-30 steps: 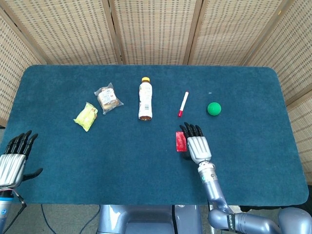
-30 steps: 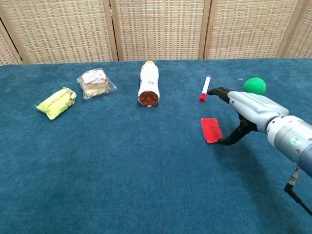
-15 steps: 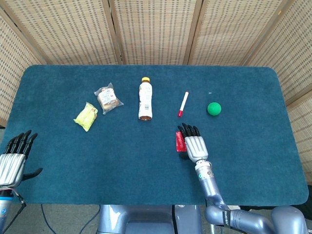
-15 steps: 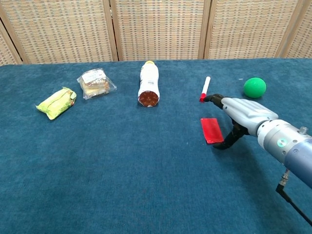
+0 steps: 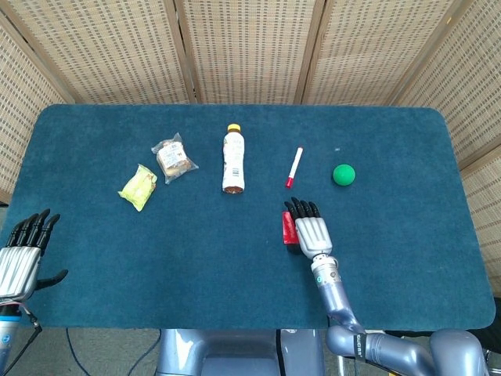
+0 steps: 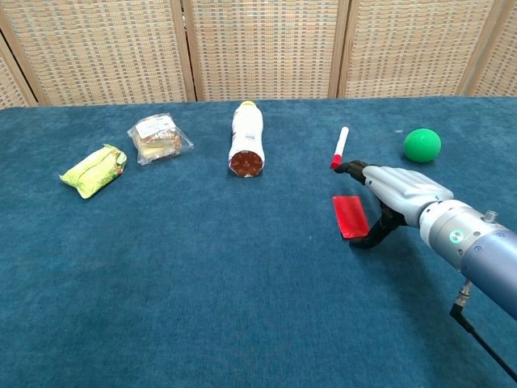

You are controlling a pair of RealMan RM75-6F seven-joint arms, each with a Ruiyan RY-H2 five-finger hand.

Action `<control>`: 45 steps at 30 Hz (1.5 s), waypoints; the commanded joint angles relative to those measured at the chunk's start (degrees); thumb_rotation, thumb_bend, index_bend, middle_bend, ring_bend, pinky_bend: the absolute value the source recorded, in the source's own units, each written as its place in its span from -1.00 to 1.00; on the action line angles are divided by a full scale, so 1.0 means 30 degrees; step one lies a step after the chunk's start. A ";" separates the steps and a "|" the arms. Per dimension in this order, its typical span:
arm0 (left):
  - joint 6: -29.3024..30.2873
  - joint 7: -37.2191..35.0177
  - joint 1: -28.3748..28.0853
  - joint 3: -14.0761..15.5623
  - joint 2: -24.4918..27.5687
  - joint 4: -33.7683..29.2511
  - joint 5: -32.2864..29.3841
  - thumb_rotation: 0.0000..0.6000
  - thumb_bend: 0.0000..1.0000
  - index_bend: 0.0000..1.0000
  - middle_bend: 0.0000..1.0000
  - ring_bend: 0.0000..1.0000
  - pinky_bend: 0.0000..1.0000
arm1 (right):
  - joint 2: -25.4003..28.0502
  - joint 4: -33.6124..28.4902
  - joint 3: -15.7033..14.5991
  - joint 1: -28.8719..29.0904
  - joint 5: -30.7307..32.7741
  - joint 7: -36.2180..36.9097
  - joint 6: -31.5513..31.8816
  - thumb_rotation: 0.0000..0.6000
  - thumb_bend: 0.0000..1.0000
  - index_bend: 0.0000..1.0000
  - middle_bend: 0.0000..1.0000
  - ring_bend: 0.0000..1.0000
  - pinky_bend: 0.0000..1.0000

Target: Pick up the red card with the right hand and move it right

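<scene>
The red card (image 6: 349,216) lies flat on the blue table; in the head view only its left strip (image 5: 288,228) shows beside my right hand (image 5: 311,231). That hand (image 6: 397,194) hovers just right of the card, fingers stretched forward and apart, its thumb curling down at the card's near right corner. Whether the thumb touches the card I cannot tell. Nothing is held in it. My left hand (image 5: 22,252) hovers open at the table's near left edge, far from the card.
Beyond the card lie a white marker with a red cap (image 6: 338,147) and a green ball (image 6: 422,145). Further left are a bottle on its side (image 6: 246,139), a clear-wrapped snack (image 6: 157,137) and a yellow-green packet (image 6: 95,170). A wicker screen stands behind the table.
My right hand has slid slightly left, lower and closer over the card's right side. The card and the left hand have not moved.
</scene>
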 commanded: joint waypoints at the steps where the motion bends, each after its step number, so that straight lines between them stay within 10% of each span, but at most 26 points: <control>1: 0.0066 -0.0014 0.0017 0.0003 0.0018 -0.0026 0.0055 1.00 -0.82 -1.00 -1.00 -1.00 -0.87 | -0.0087 0.0150 0.0026 0.0047 -0.0001 -0.0056 0.0026 1.00 -0.34 -0.93 -1.00 -1.00 -1.00; 14: 0.0052 -0.0064 0.0002 0.0018 0.0009 0.0005 0.0098 1.00 -0.82 -1.00 -1.00 -1.00 -0.87 | -0.0536 0.1213 -0.0005 0.0150 0.0012 0.0090 -0.0254 1.00 -0.14 -0.88 -1.00 -1.00 -1.00; 27: 0.0045 -0.0149 0.0009 0.0071 0.0089 -0.0094 0.0176 1.00 -0.81 -1.00 -1.00 -1.00 -0.87 | -0.0243 0.0706 0.0024 -0.0061 0.0116 -0.0087 -0.0030 1.00 -0.25 -0.08 -1.00 -1.00 -1.00; 45: -0.0042 -0.0193 -0.0031 0.0066 0.0085 -0.0048 0.0141 1.00 -0.81 -1.00 -1.00 -1.00 -0.87 | -0.0145 0.0469 0.0065 0.0001 0.0347 -0.0321 -0.0205 1.00 -0.23 0.21 -0.89 -1.00 -1.00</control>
